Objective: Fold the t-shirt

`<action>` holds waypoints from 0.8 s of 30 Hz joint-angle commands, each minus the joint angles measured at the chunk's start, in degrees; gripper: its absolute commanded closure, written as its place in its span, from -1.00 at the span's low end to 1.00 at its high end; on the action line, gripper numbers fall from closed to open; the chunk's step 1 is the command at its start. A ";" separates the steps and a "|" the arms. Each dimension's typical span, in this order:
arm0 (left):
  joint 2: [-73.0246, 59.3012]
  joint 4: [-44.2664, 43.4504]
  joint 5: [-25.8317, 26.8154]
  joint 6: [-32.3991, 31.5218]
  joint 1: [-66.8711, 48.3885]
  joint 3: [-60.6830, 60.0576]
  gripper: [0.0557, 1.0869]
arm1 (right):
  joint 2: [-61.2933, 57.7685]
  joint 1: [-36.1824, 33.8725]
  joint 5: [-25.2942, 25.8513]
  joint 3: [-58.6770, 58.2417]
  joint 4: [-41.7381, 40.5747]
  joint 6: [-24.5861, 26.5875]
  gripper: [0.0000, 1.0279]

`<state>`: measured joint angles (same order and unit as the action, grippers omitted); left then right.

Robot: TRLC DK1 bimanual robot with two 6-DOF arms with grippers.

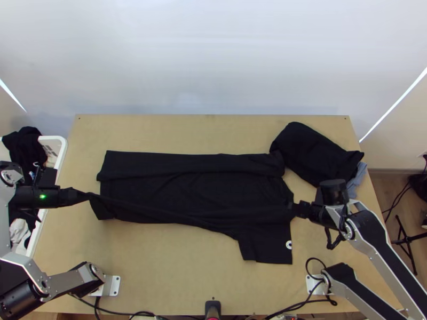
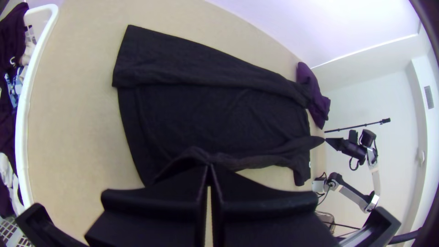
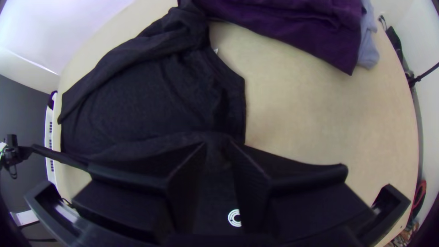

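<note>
Stretching across mid-frame in the top view, the black short-sleeved t-shirt [image 1: 192, 189], far edge folded inward, lies between the left gripper [image 1: 79, 196], pinching its near hem, and the right gripper [image 1: 297, 209], clamping its shoulder. Dark folded cloth [image 1: 315, 152] sits upper right; a white plastic basket [image 1: 60, 160], far left.

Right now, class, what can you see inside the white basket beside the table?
Inside the basket lie dark clothes, a white cloth and a blue patterned piece. Anything buried beneath them is covered, so it cannot be seen.
</note>
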<state>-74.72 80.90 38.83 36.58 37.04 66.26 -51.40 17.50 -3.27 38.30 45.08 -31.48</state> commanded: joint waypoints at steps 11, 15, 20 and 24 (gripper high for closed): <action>0.45 0.57 0.19 -0.10 0.84 0.89 0.93 | 3.67 0.17 -0.34 -5.35 5.63 0.55 0.11; 0.45 0.57 0.11 -0.28 0.84 1.59 0.93 | 1.39 -0.01 -0.60 -7.63 6.51 1.16 0.11; 0.36 0.66 0.11 -0.37 1.20 1.77 0.93 | 0.95 0.70 -1.48 -8.25 5.11 1.16 0.46; 0.45 0.83 0.11 -0.54 1.02 1.68 0.93 | 0.33 1.31 -1.65 -8.25 4.14 0.46 0.57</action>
<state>-74.28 81.56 38.98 36.34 38.11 67.75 -49.98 18.00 -4.54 30.72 50.19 -30.55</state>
